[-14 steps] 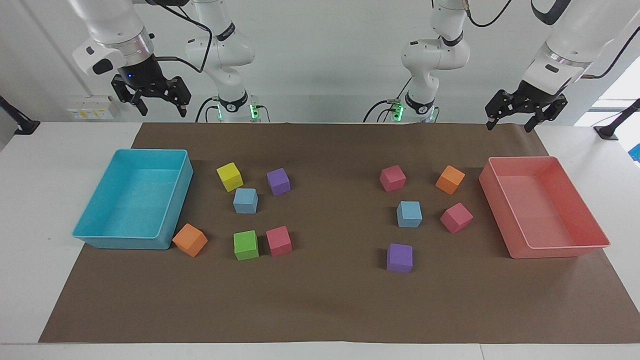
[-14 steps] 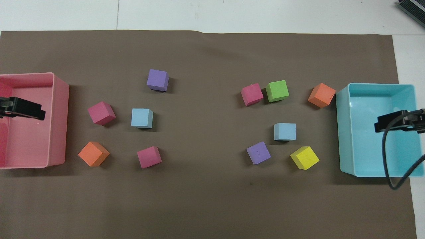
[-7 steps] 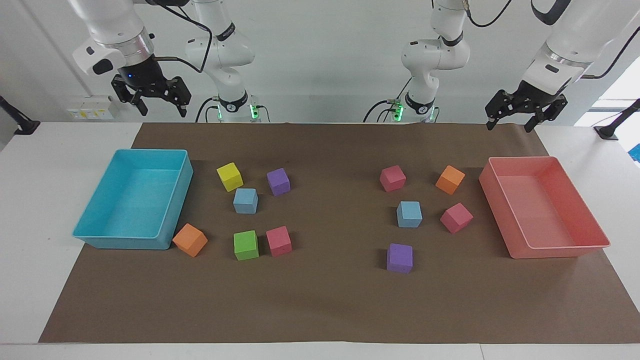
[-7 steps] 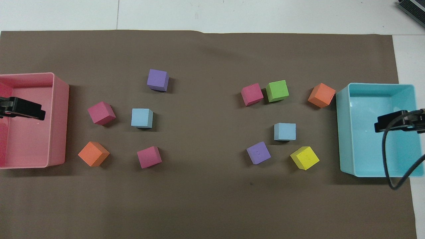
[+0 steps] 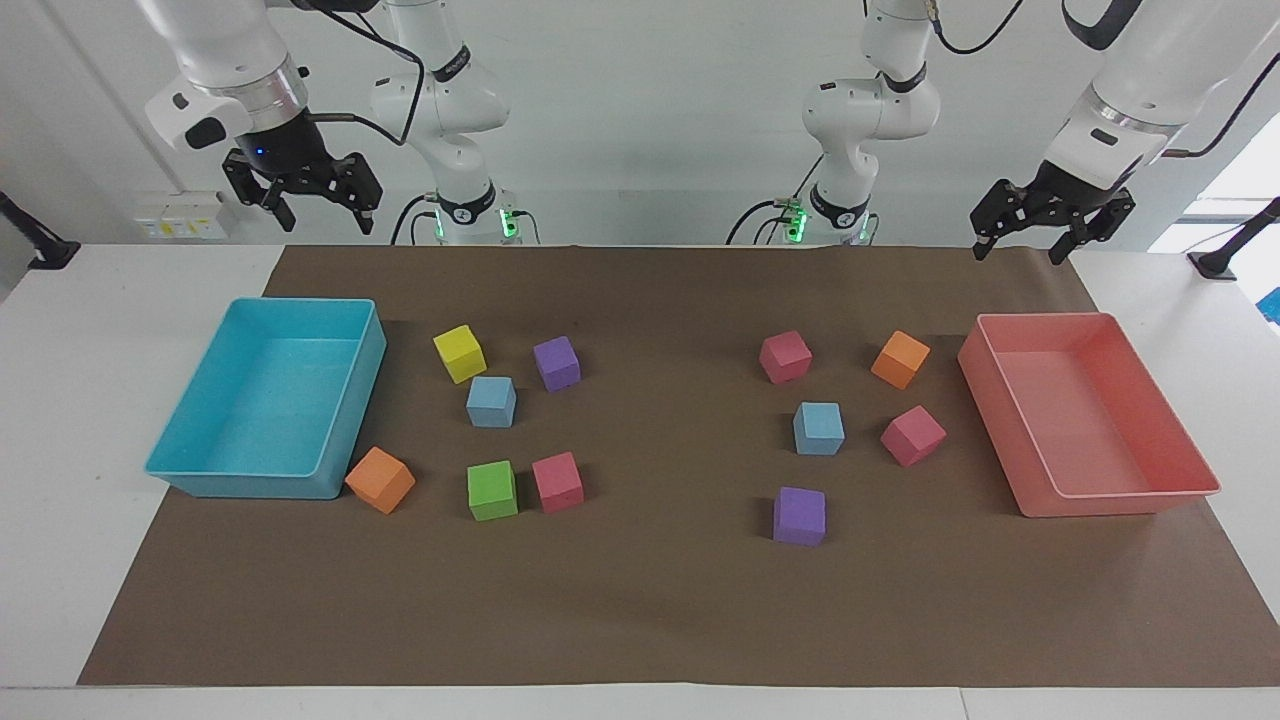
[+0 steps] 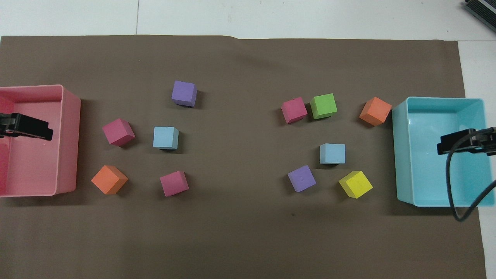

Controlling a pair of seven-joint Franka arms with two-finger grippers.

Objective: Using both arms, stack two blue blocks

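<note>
Left hand (image 5: 1035,238) released, empty, raised over the counter edge by the pink tray (image 5: 1190,455). Right hand (image 5: 305,198) same, up by the turquoise tray (image 5: 352,420). Both look parked clear so the cubes stay in view. One blue block (image 5: 818,428) sits below and inward of the left hand, among pink cubes; other blue block (image 5: 491,401) below and inward of the right hand, by the yellow cube (image 5: 459,353). Each seems within its own arm's reach. Nothing stacked yet.
</note>
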